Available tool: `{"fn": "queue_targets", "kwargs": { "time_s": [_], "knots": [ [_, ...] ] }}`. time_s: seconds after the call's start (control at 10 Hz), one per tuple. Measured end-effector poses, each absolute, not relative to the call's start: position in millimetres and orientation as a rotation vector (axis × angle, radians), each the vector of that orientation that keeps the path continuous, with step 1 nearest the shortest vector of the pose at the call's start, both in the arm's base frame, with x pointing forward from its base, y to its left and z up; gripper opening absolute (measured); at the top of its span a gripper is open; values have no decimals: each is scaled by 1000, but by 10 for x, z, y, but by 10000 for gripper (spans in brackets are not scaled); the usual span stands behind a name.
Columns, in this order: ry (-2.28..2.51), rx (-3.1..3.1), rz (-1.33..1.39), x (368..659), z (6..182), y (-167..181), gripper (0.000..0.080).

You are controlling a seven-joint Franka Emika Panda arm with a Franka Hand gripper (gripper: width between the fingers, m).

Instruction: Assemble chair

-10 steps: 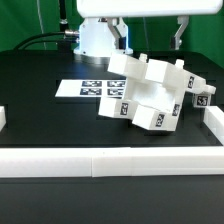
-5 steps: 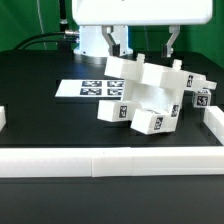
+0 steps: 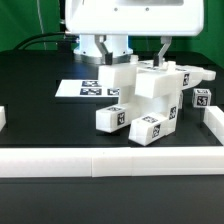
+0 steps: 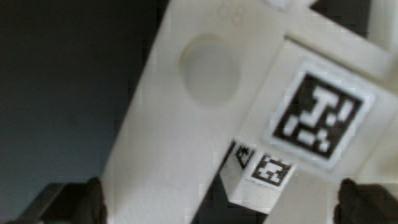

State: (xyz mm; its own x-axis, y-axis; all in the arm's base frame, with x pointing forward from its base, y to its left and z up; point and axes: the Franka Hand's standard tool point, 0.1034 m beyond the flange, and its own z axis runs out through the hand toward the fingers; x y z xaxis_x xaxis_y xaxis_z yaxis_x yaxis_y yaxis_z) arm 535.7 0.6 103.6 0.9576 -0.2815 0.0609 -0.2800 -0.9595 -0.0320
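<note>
The chair (image 3: 148, 95), a cluster of glossy white blocks with black-and-white tags, stands in the middle of the black table. Two tagged posts (image 3: 113, 117) point toward the front. My gripper (image 3: 136, 52) hangs right over its top, open. One finger (image 3: 107, 47) is at the chair's left shoulder and the other is at its right. In the wrist view a white slab (image 4: 196, 110) with a large tag (image 4: 326, 108) fills the space between the two dark fingertips (image 4: 71, 203). I cannot tell whether either pad touches it.
The marker board (image 3: 88, 88) lies flat behind the chair on the exterior view's left. A long low white rail (image 3: 110, 163) runs along the front, with white blocks at both side edges (image 3: 213, 125). A small tagged white piece (image 3: 201, 97) lies right of the chair.
The gripper has come down and toward the exterior view's left, over the chair. The chair has gone from leaning to standing more upright, its front posts lower in the picture. The jaws stayed wide.
</note>
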Motion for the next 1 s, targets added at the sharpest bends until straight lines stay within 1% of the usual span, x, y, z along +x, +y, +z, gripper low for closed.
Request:
{"fn": "queue_targets", "kwargs": {
  "time_s": [0.3, 0.4, 0.6, 0.7, 0.8, 0.9, 1.0],
  "knots": [
    [413, -3090, -95, 5349, 1042, -51, 648],
    [358, -3091, -93, 5349, 1101, -61, 648],
    [204, -3084, -88, 5345, 1300, -50, 648],
    [213, -3071, -97, 5362, 1423, -17, 648],
    [299, -3054, -85, 5386, 1508, 38, 648],
    [204, -3068, -85, 5375, 1458, 16, 648],
    [187, -3070, -83, 5373, 1449, 16, 648]
  ]
}}
